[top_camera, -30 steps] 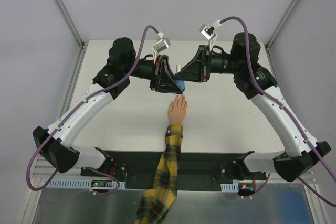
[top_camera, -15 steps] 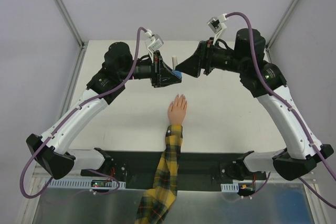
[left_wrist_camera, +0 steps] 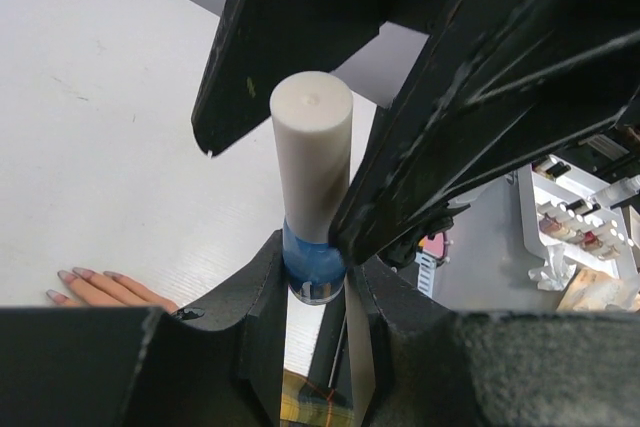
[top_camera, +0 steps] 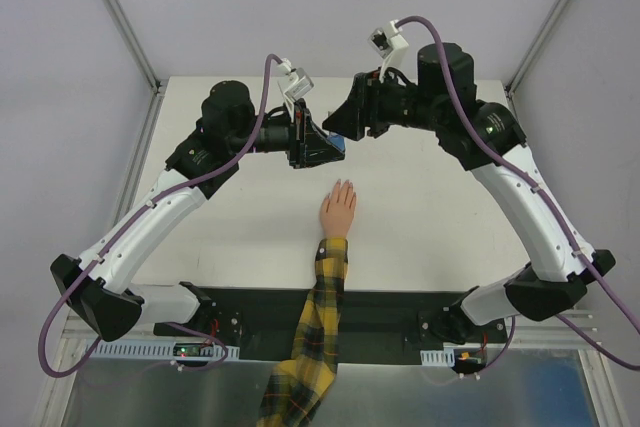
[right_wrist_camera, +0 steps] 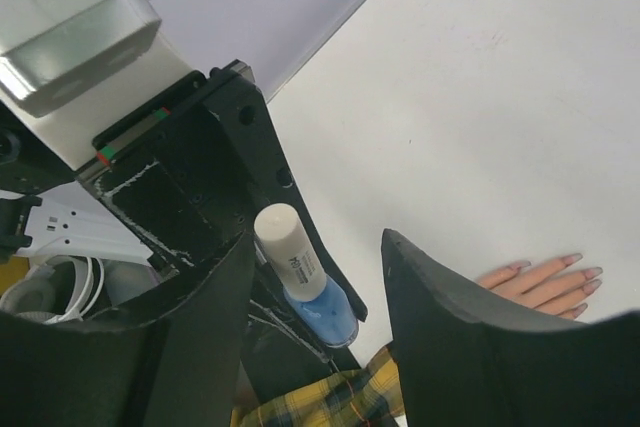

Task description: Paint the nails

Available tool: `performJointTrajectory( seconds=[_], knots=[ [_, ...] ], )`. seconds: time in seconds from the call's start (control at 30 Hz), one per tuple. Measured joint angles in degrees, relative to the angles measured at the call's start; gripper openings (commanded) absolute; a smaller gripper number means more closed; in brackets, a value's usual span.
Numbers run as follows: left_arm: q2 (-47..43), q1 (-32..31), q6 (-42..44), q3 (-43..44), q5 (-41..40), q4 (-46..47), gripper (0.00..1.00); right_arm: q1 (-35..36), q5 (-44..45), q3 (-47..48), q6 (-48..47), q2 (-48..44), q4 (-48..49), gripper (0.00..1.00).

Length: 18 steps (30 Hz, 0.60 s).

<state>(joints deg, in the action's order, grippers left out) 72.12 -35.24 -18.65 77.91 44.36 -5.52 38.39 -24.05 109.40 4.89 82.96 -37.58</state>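
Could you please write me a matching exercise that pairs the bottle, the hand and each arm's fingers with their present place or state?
Things
1. small blue bottle with a tall white cap
2. small peach-coloured hand in a yellow-black plaid sleeve
3. left arm's black fingers
4. right arm's black fingers

States
A. open, one on either side of the cap
B. lying flat on the white table
C. shut on the blue body
D. held raised above the table

Pairs: 1-D, 2-B, 3-C, 4-A
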Motion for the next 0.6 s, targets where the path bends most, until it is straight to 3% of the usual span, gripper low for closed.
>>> performJointTrajectory(
  seconds=[0.1, 0.33, 0.43, 0.6],
  knots=[
    [0.0, 0.0, 0.0, 0.0, -0.2, 0.0, 0.00, 1.0, 1.5, 0.0, -0.2, 0.6, -1.2, 0.50],
    [0.1, 0.0, 0.0, 0.0, -2.8, -1.3, 0.00, 1.4, 3.5, 0.0, 0.1, 0.9, -2.1, 0.17],
    [0.1, 0.0, -0.1, 0.0, -3.7, -1.7, 0.00, 1.5, 4.6, -0.2, -0.1, 0.7, -2.1, 0.08],
    [0.1, -0.3, 0.0, -0.1, -5.7, -2.4, 0.00, 1.6, 6.5, -2.8, 0.0, -0.9, -1.0, 0.04]
  ],
)
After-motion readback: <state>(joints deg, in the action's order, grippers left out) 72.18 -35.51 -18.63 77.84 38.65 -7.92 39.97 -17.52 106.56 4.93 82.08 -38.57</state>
